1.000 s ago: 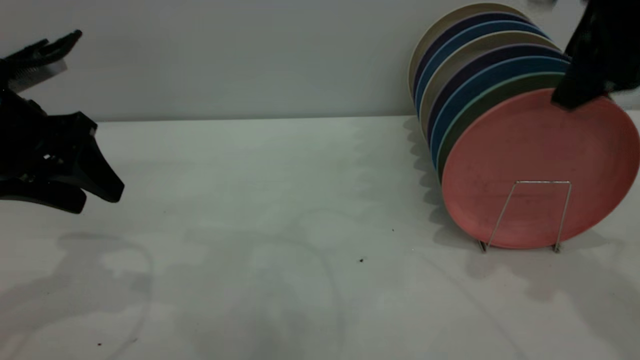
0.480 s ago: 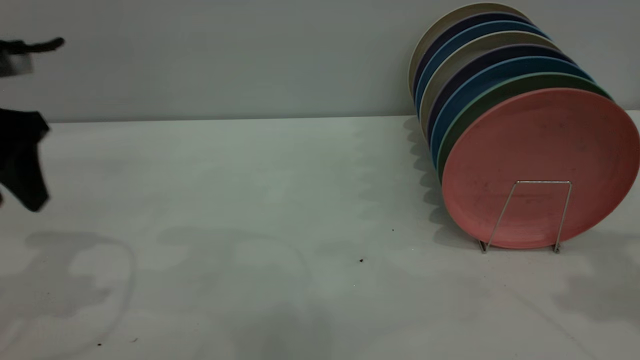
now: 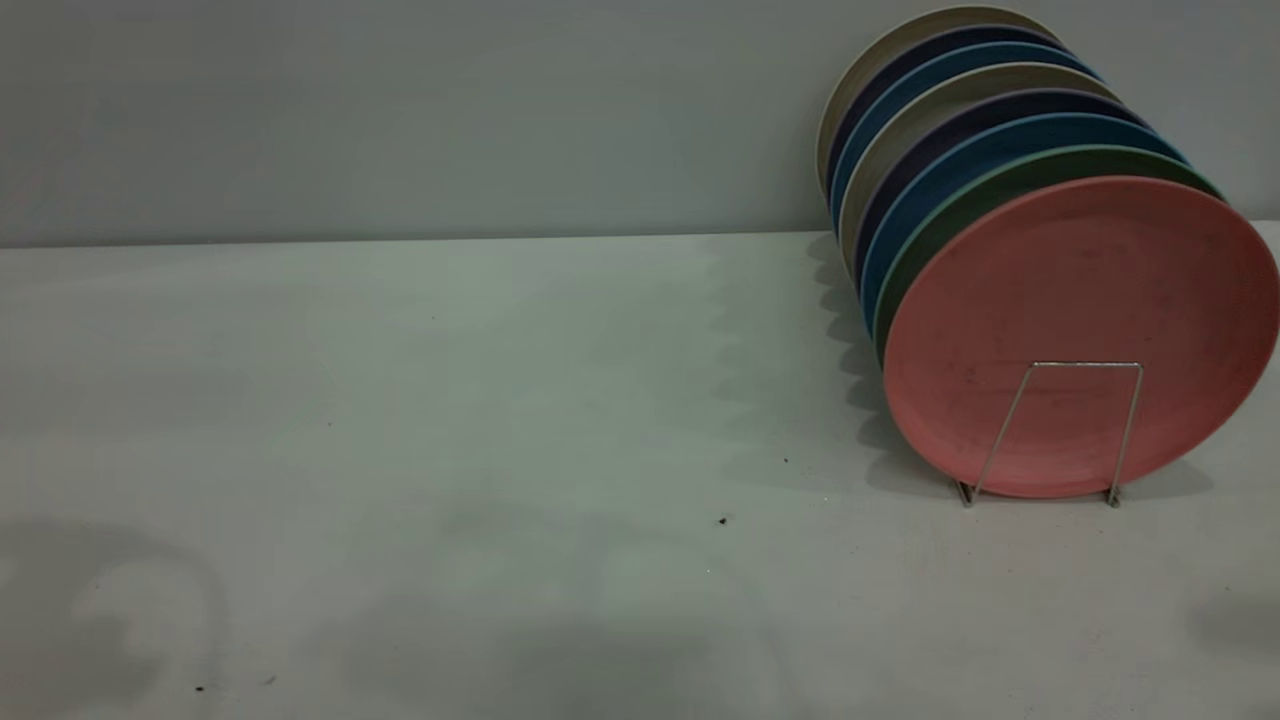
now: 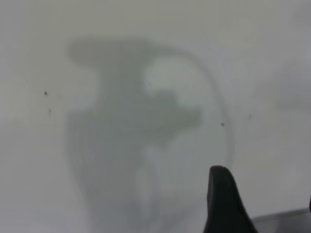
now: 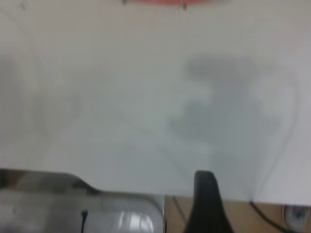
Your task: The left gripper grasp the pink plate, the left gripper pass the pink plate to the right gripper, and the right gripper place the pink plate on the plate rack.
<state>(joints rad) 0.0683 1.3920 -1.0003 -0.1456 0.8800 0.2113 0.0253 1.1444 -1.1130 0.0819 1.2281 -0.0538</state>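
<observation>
**Spotter:** Pink is what you look for first: the pink plate [image 3: 1080, 335] stands on edge in the plate rack [image 3: 1040, 430], at the front of the row, with the rack's front wire loop crossing its lower face.

**Operator's aide:** What sits behind that plate?

**Spotter:** You have a dark green plate [image 3: 1000, 185] right behind it, then blue plates [image 3: 960, 150], dark purple ones and beige ones, all leaning the same way against one another. The pink plate's lower rim rests at the foot of the rack on the white bench [image 3: 500, 400].

**Operator's aide:** And your arms?

**Spotter:** Neither arm appears in the exterior view; only faint shadows lie on the bench well away from the plate. In the left wrist view you see one black fingertip of the left gripper [image 4: 223, 201] over bare bench, holding nothing. That gripper stands mostly open. In the right wrist view you see one finger of the right gripper [image 5: 206, 204] near the bench edge, far from the pink plate, whose rim just shows at the frame's border [image 5: 155, 2]. That gripper stands mostly open too; nothing is in it.
</observation>
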